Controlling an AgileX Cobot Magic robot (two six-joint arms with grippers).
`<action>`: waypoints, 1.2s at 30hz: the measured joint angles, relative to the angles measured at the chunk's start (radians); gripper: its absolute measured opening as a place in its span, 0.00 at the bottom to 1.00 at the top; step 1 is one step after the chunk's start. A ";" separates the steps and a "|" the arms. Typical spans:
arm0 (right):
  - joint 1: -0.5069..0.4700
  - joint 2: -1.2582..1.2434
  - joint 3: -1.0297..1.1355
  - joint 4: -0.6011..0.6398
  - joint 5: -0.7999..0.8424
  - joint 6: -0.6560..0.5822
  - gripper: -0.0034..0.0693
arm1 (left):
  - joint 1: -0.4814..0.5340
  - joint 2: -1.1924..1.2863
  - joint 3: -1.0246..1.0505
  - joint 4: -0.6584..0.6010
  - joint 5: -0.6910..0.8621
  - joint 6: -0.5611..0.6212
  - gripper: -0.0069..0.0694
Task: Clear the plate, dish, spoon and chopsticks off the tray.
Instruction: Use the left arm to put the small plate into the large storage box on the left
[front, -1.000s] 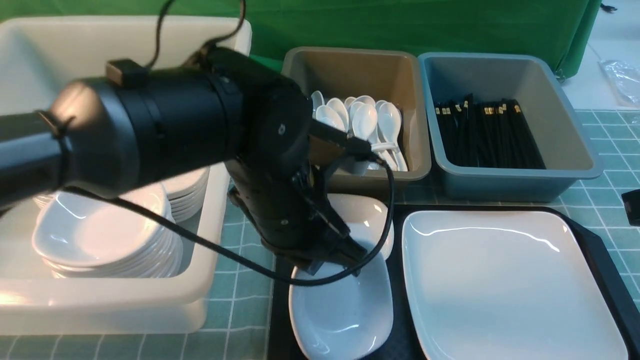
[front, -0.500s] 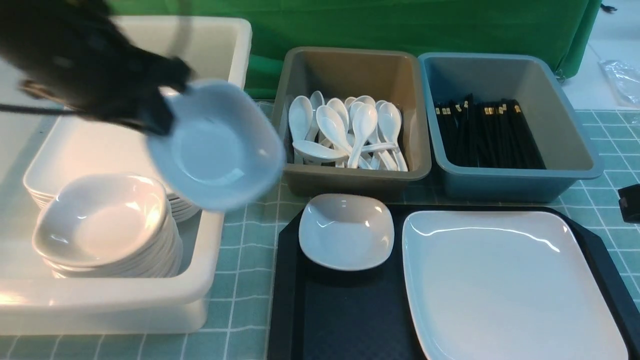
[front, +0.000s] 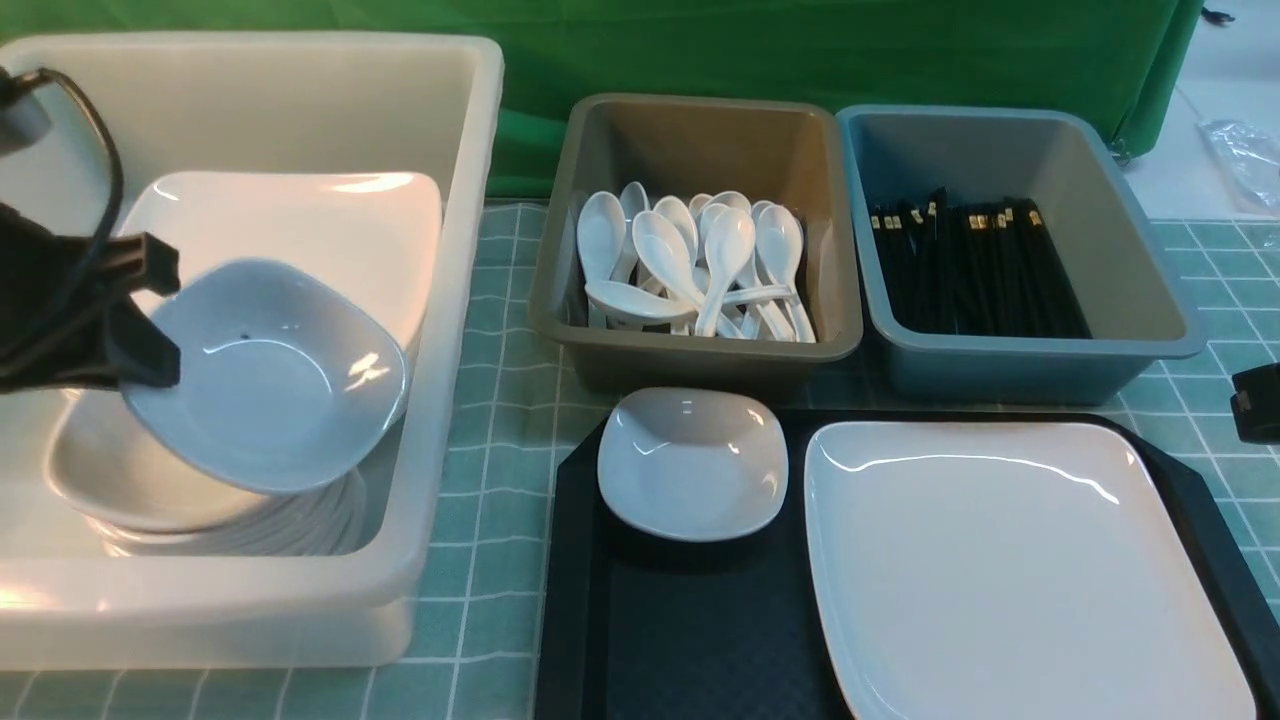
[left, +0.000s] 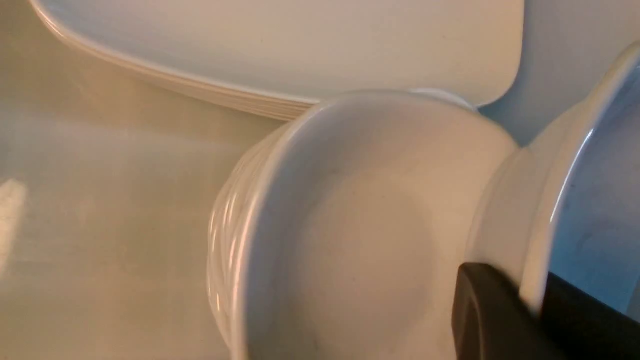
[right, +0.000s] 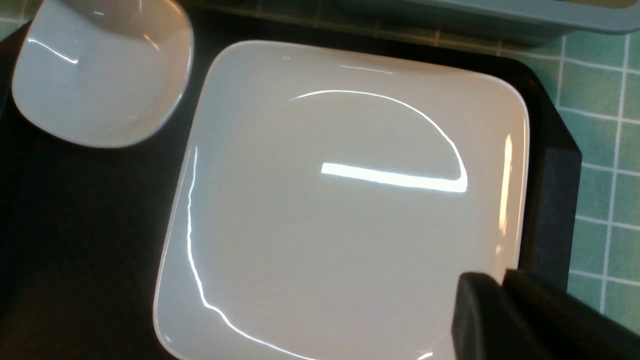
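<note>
In the front view, you had just moved the dish (front: 270, 385) a long way. One second before, your left gripper (front: 150, 320) was down on it at the near left of the tray (front: 690, 640). Half a second before, the dish was in the air near the right wall of the white tub (front: 470, 200). At this moment it hung tilted inside that tub, just above the stack of dishes (front: 180, 505) and nearer than the stack of plates (front: 300, 215). The near left of the tray was bare.

A second dish (front: 692, 462) and the plate (front: 1010, 570) were left on the tray, unmoved. I saw no spoon and no chopsticks on the tray. Spoons (front: 700, 265) lay in the brown tub (front: 700, 140) and chopsticks (front: 975, 270) in the blue-grey tub (front: 1000, 150). Your right gripper (front: 1258, 402) showed only as a dark piece at the right edge.

In the left wrist view, the jaws of the left gripper (left: 532, 295) pinched the rim of the dish (left: 590, 190), which was close over the stack of dishes (left: 360, 225). I judged that only the release remained for this dish.

In the right wrist view, the right gripper (right: 502, 305) hovered over one corner of the plate (right: 340, 200). Its jaws were almost pressed together, with nothing between them. I think the plate and the second dish (right: 100, 75) were your remaining work.
</note>
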 joint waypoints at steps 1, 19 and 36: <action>0.000 0.000 0.000 0.000 0.000 0.000 0.17 | 0.000 -0.002 0.006 0.001 -0.009 0.000 0.12; 0.000 0.000 0.000 0.003 0.000 -0.001 0.18 | 0.000 -0.159 0.081 0.257 -0.046 -0.209 0.12; 0.000 0.000 0.000 0.016 0.000 -0.002 0.21 | 0.001 -0.159 0.054 0.291 -0.014 -0.186 0.80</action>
